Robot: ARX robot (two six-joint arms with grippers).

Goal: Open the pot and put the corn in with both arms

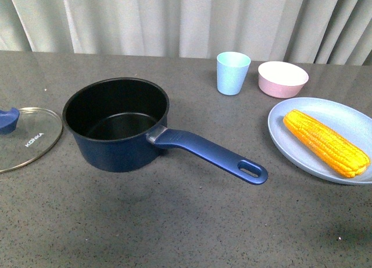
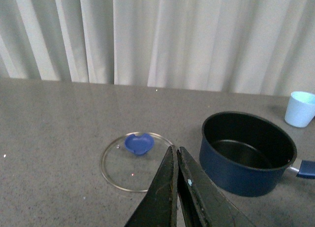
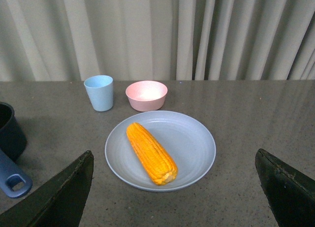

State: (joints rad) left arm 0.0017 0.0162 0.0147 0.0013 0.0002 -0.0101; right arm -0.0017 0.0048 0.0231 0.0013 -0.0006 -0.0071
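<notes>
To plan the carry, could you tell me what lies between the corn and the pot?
In the front view, only the pot's own handle and the plate's rim lie before the corn; otherwise bare table.

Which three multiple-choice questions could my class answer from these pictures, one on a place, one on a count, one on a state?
1. Where does the corn lie? A in the pot; B on the blue plate; C in the cup.
2. How many cups are in view? A one; B two; C three.
3. What state is the pot in? A covered; B uncovered and empty; C uncovered, holding corn.
Answers: 1 B, the cob rests on the plate. 2 A, a single light-blue cup stands by the pink bowl. 3 B, the glass lid lies beside the pot, whose black inside is bare.
</notes>
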